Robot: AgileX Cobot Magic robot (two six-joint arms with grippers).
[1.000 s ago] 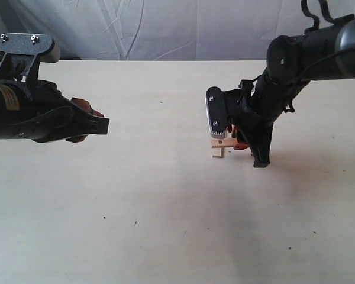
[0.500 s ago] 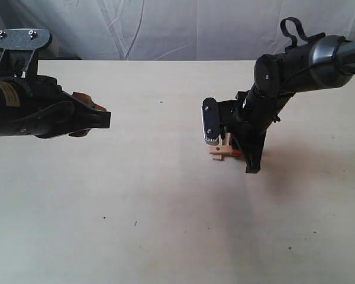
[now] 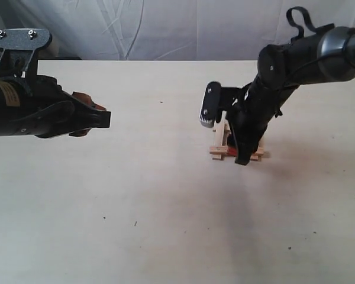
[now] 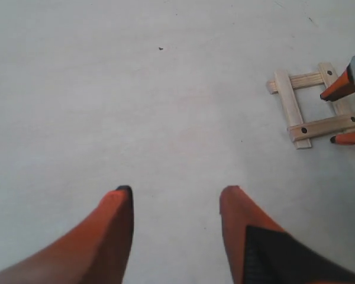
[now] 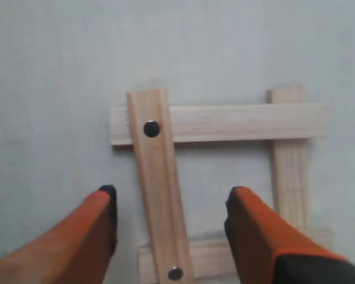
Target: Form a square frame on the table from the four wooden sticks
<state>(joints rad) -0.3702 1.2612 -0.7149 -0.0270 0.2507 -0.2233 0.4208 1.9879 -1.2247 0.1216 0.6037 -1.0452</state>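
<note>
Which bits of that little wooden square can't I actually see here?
Exterior view: the right gripper covers the middle and far side of the small square frame of light wooden strips.
Left wrist view: the right gripper's orange fingers and the picture's edge hide one corner of the frame.
Right wrist view: the picture's edge cuts off the dotted strip at one end, and whether the fingertips touch the pale cream table cannot be told.

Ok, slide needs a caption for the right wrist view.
Open fingers straddle a dotted stick of the square frame on the table.
</note>
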